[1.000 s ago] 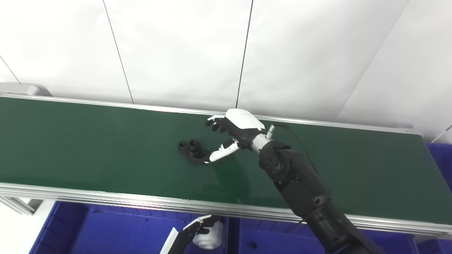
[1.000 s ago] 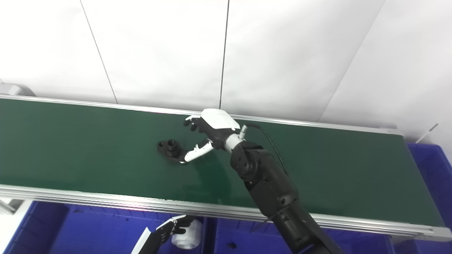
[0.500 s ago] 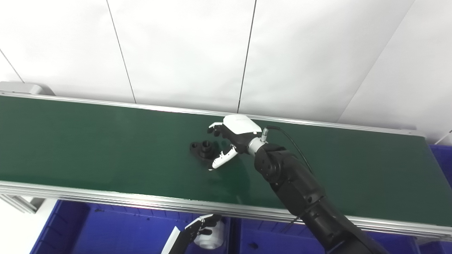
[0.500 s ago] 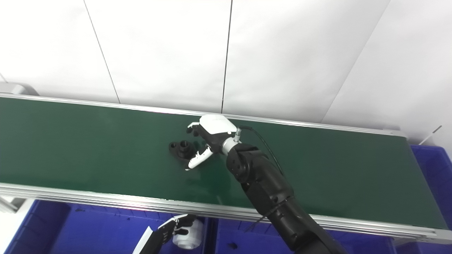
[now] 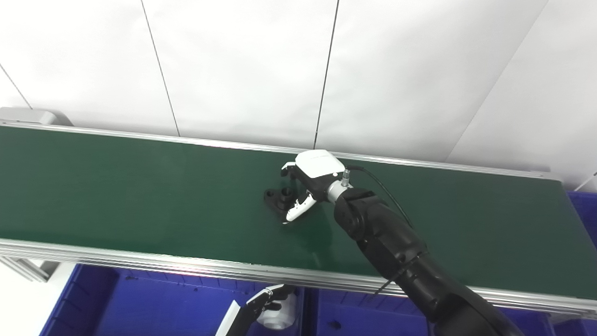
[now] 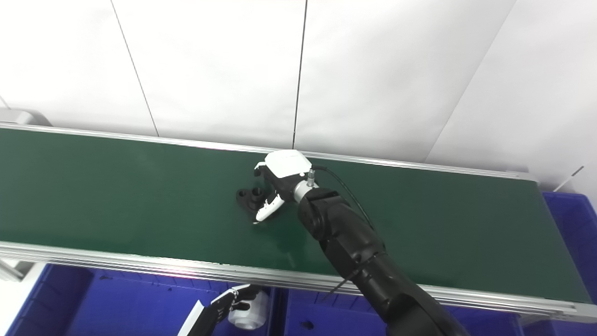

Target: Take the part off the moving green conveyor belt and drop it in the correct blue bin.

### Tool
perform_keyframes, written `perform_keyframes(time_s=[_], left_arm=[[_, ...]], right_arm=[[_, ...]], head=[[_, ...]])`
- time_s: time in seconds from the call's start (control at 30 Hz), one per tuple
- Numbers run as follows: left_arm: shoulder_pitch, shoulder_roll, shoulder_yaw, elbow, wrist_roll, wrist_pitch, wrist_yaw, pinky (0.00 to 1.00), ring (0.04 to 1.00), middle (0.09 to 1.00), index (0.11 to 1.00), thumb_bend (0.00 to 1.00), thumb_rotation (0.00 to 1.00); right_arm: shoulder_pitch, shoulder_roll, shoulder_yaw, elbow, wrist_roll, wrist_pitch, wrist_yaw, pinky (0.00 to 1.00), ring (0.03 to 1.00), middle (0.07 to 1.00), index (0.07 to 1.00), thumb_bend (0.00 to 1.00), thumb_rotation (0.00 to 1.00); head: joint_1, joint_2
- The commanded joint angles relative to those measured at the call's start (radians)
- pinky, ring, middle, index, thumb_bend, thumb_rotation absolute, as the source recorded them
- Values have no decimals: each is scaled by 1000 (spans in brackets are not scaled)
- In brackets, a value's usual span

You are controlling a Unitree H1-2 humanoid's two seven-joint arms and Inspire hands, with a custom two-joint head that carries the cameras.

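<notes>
The black part (image 5: 278,198), a flat flange with a short raised tube, lies on the green conveyor belt (image 5: 140,186) near its middle. My right hand (image 5: 303,184) is lowered onto it. The dark fingers curl down on the part's far side and the white thumb (image 5: 295,211) reaches along its near right end. The hand is still spread and the part rests on the belt. My left hand (image 5: 261,308) is low at the bottom edge, over a blue bin (image 5: 140,303), next to a white round part (image 5: 275,316). Its grip is unclear.
Blue bins run below the belt's near rail (image 6: 140,266), with a divider (image 6: 279,308) between two of them. Another blue bin (image 6: 571,219) stands at the belt's right end. A white panelled wall rises behind the belt.
The black part has ridden the belt to the right. My right hand has dropped and tilted down over it, fingers and thumb now on either side. The camera shifted a little.
</notes>
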Motion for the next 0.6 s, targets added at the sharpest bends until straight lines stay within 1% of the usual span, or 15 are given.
perform_keyframes(time_s=[0.0, 0.03, 0.1, 0.13, 0.17, 0.2, 0.27, 0.37, 0.43, 0.57], left_arm=[[-12, 1, -8, -20, 7, -28, 19, 754, 812, 822, 780, 943, 404], [-12, 1, -9, -21, 4, -28, 18, 754, 812, 822, 780, 943, 404], [-12, 1, -12, -23, 2, -28, 19, 758, 815, 825, 783, 944, 408], [-12, 0, -13, -24, 1, -28, 20, 756, 814, 825, 783, 943, 404], [-11, -2, -12, -24, -2, -28, 19, 754, 813, 825, 784, 943, 401], [-10, -4, -11, -25, -4, -28, 18, 753, 812, 823, 783, 949, 401], [-13, -4, -14, -22, -2, -28, 23, 755, 812, 822, 783, 948, 400], [-20, 0, -22, -18, 7, -28, 37, 747, 807, 821, 785, 945, 405], [-20, 0, -21, -18, 2, -28, 36, 747, 807, 821, 784, 951, 408], [-17, -2, -14, -18, -7, -28, 27, 754, 811, 820, 782, 964, 410]], right_arm=[[-20, 3, 1, -12, 13, -33, -21, 381, 477, 540, 622, 615, 81], [-16, 0, 6, -13, 14, -39, -21, 365, 454, 502, 593, 582, 52], [-12, -8, 21, -15, 9, -48, -20, 290, 377, 436, 546, 535, 10], [-11, -12, 29, -16, 6, -52, -20, 267, 355, 426, 537, 529, 5], [-10, -21, 48, -19, -10, -58, -19, 255, 344, 420, 532, 526, 2], [-9, -28, 63, -22, -21, -61, -18, 266, 361, 456, 545, 516, 0], [-3, -45, 101, -29, -51, -60, -10, 268, 368, 472, 553, 510, 0], [4, -63, 131, -40, -67, -56, -4, 264, 378, 470, 547, 511, 0], [10, -81, 142, -60, -63, -68, 8, 260, 379, 470, 546, 511, 0], [12, -111, 182, -100, -89, -81, 28, 238, 379, 456, 541, 513, 0]], head=[[1, 1], [1, 3], [1, 5], [1, 5], [4, 4], [4, 4], [5, 6], [5, 8], [4, 8], [4, 7]])
